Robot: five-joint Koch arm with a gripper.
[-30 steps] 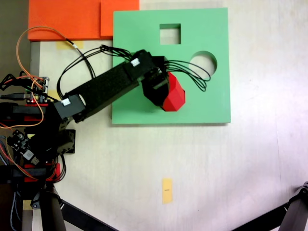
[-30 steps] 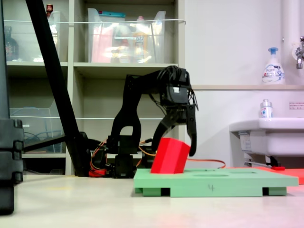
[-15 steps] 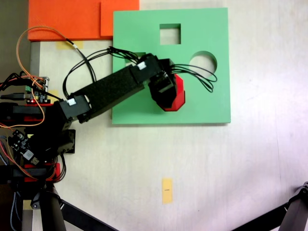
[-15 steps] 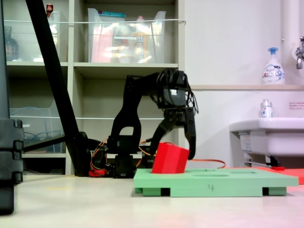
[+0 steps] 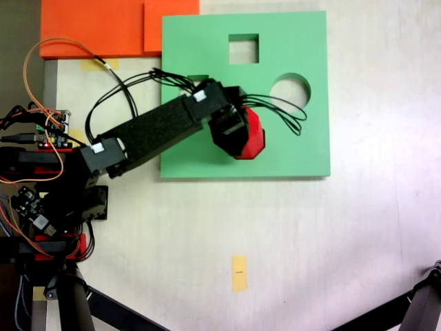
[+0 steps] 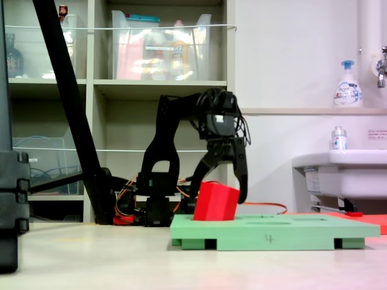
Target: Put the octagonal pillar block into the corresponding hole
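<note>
The red octagonal pillar block (image 5: 252,135) sits tilted on the green foam board (image 5: 296,148), its lower end sunk into the board's surface in the side-on fixed view (image 6: 216,202). The eight-sided hole is hidden under the block and the gripper. My gripper (image 5: 238,138) reaches over the board from the left and straddles the block, one finger (image 6: 242,181) against its right side and the other behind its left edge. It is shut on the block (image 6: 219,192).
The board has a square cutout (image 5: 243,48) and a round cutout (image 5: 290,88) beyond the block. Orange foam sheets (image 5: 103,27) lie at the top left. The arm's base and wiring (image 5: 41,172) are at the left, and tripod legs (image 5: 110,307) cross the bottom corners.
The block has dropped lower and stands less tilted than a second ago. The gripper has come down with it and shifted slightly back toward the base.
</note>
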